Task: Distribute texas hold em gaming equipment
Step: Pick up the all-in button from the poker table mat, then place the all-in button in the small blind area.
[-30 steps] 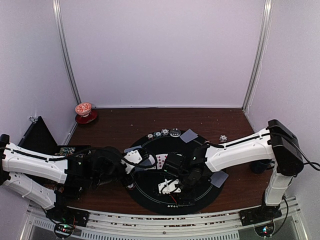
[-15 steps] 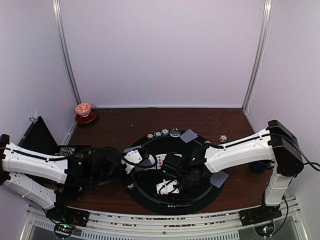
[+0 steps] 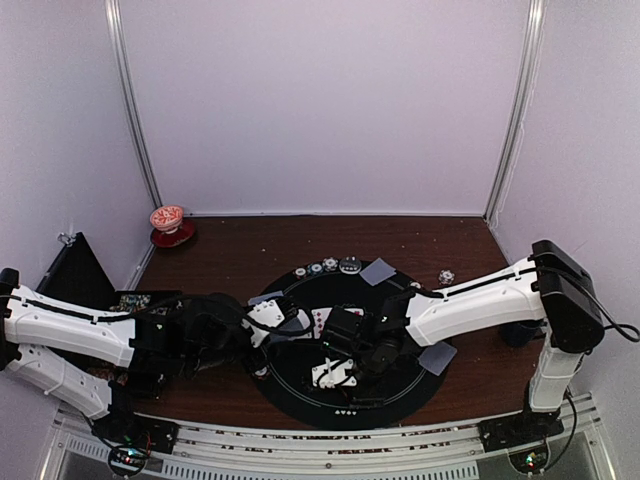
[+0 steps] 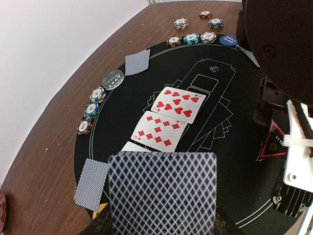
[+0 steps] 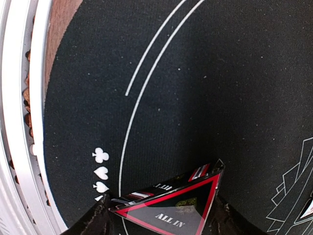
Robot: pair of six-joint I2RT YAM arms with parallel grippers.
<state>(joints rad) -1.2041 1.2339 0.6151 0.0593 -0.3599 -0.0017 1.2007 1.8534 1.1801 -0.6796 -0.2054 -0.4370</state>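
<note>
Black felt mat (image 3: 300,385), dealing being judged well underway but unfinished
Face-down cards (image 4: 137,62) and chips (image 4: 191,38) are lying round the rim; a blue-backed deck (image 4: 162,193) is being clamped by the left gripper (image 3: 285,322), the red triangle marker (image 5: 178,208) pinched by the right gripper (image 5: 159,223) at the near rim (lettered edge spanning the jaws, one corner aimed into the mat)

The left arm (image 3: 70,325) and right arm (image 3: 480,295) are meeting over the round black mat (image 3: 300,392), low in the frame, blocking its centre. A row of chips (image 3: 322,266) is lining the mat's upper rim; a cup on a saucer (image 3: 168,224) is sitting upper left. Above them, bare brown table (image 3: 330,235) is lying open to the back wall. At the wrist views' bottom edges, a held deck (image 4: 162,193) and a red triangle marker (image 5: 171,210) are blocking the way.
</note>
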